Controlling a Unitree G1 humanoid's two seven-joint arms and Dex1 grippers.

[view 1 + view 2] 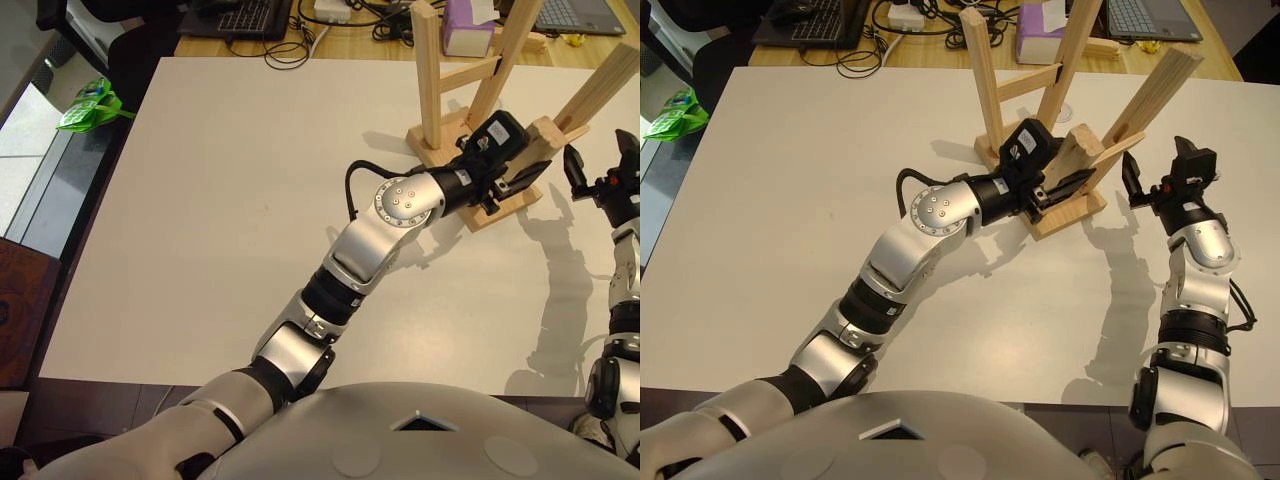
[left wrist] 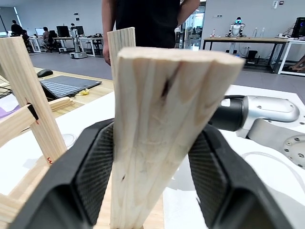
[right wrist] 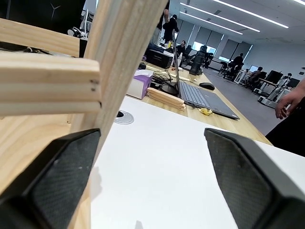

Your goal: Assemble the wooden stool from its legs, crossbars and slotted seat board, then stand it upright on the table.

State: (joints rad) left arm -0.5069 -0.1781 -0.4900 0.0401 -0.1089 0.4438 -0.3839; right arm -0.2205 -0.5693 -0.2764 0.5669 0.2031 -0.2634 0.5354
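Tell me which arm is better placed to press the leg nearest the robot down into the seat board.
Left, probably. The left gripper is shut on that leg, right above the seat board. The right gripper is open beside the slanted leg, holding nothing.

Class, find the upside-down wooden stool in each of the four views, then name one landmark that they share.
Left eye view: stool upper right on the white table.
Right eye view: stool top centre.
Left wrist view: one leg clamped in the left gripper.
Right wrist view: a leg and crossbar beside the open right gripper.
Shared landmark: the grey laptop beyond the stool.
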